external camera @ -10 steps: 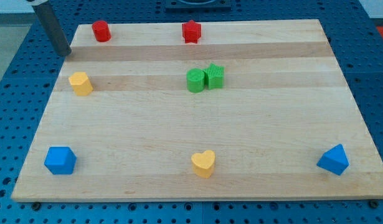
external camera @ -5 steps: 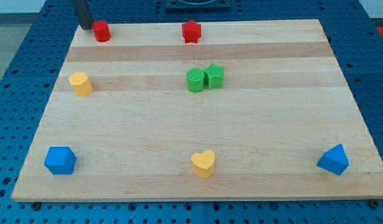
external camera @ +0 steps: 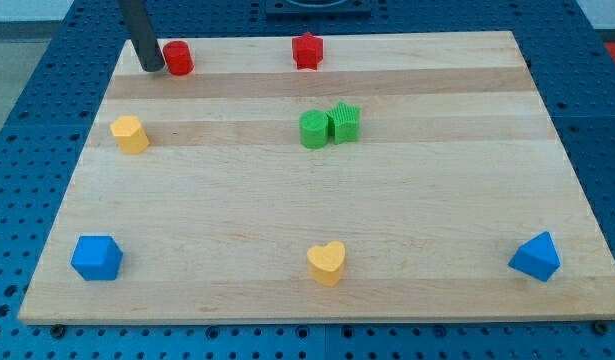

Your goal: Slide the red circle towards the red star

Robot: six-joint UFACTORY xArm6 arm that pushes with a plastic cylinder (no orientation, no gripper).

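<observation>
red circle [external camera: 177,58] to red star [external camera: 306,51]: bare board | green blocks [external camera: 329,126] below lane

Eight blocks on board [external camera: 467,250]: two red [external camera: 177,58], two green [external camera: 314,130], two yellow [external camera: 129,134], two blue [external camera: 96,257]; shapes partly unclear

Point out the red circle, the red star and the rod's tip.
red circle [external camera: 178,58], camera view, middle of its top face.
red star [external camera: 306,50], camera view, centre of the star.
my tip [external camera: 152,69], camera view, the rod's very end, at the circle's left side.
</observation>
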